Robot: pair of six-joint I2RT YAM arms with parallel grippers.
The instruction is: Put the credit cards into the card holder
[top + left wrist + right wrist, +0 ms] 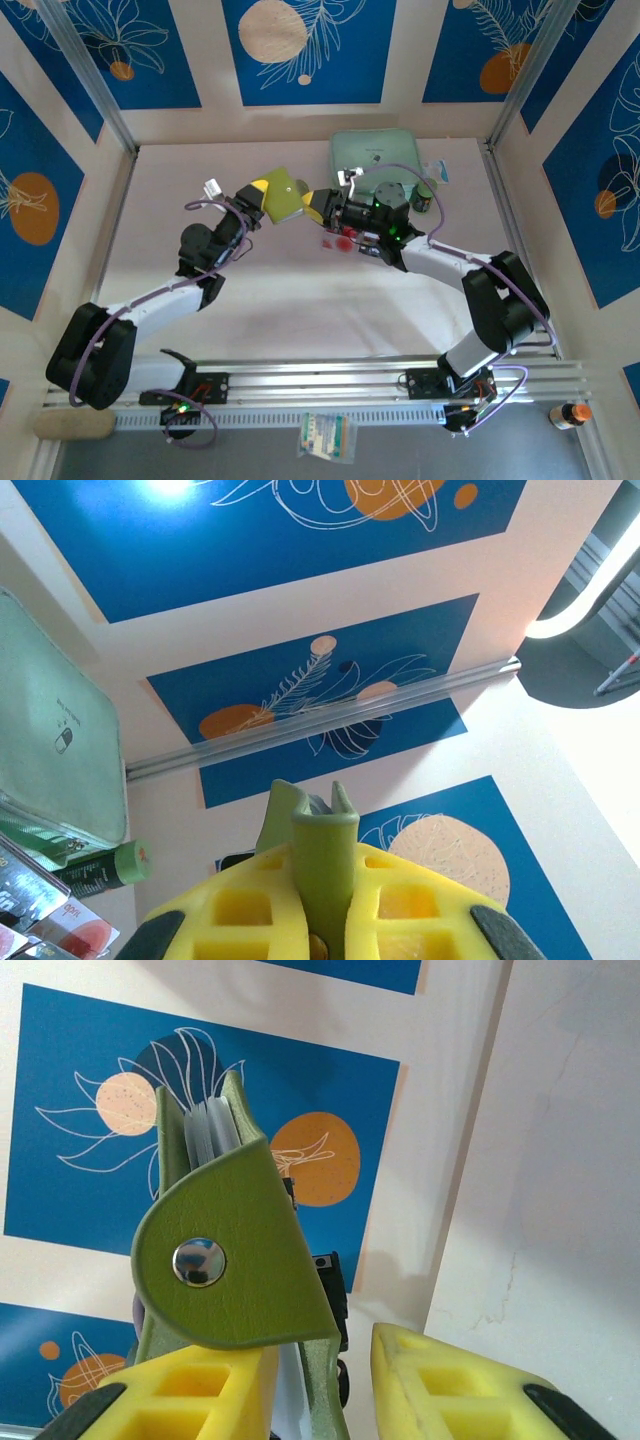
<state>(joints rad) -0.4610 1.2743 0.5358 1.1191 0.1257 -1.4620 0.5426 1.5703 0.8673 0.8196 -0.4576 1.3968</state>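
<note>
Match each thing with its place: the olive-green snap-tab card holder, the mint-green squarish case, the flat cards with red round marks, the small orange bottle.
Things:
1. olive-green snap-tab card holder
2. mint-green squarish case
3. flat cards with red round marks
4. small orange bottle

Places:
A. far side of the table
B. near right corner
C. held off the table in the left fingers
D. lying flat, mid-table

Pairs: 1-C, 2-A, 3-D, 4-B

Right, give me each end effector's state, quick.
Left end effector: closed on the small olive-green snap-tab wallet.
Right end effector: open, fingers either side of that wallet, gap on one side, not clamped.
</note>
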